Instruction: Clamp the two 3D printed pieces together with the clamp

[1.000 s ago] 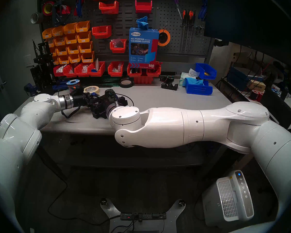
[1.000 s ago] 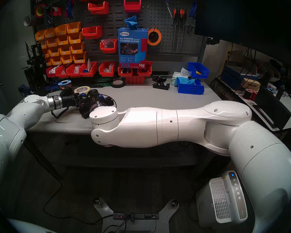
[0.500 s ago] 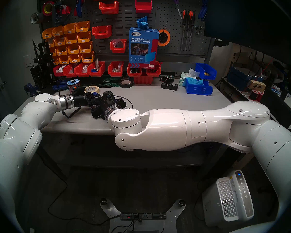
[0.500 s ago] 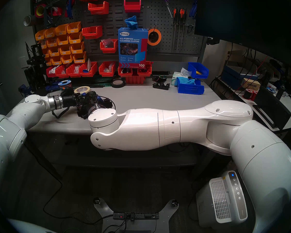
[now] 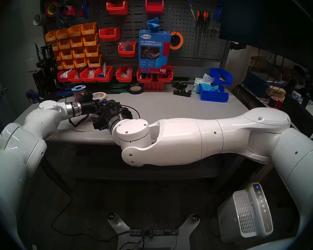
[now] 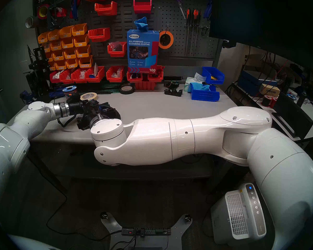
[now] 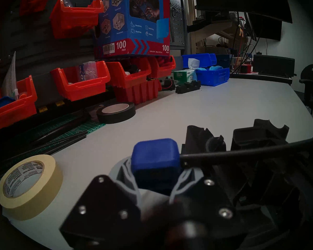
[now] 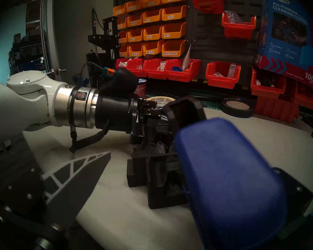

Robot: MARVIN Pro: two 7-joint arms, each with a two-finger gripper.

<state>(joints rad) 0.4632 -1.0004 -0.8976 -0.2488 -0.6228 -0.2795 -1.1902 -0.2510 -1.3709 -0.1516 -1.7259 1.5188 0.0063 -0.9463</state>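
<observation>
Room dim; my head views lit from above, glare streaks on my white right arm (image 5: 188, 132). Floor below table (image 5: 170, 107) nearly black. Fisheye bends pegboard (image 5: 179, 18) edges, dark rim all round. Left wrist view murky: my near fingers (image 7: 105, 204) blurred, far red bins (image 7: 83, 81) sharper. Right wrist view: near blue clamp (image 8: 229, 181) soft, out of focus; cyan cast on far left wall.

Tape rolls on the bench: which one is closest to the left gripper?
The cream masking tape roll, lying flat right beside the left gripper. The black tape roll lies farther back, by the red bins.
</observation>
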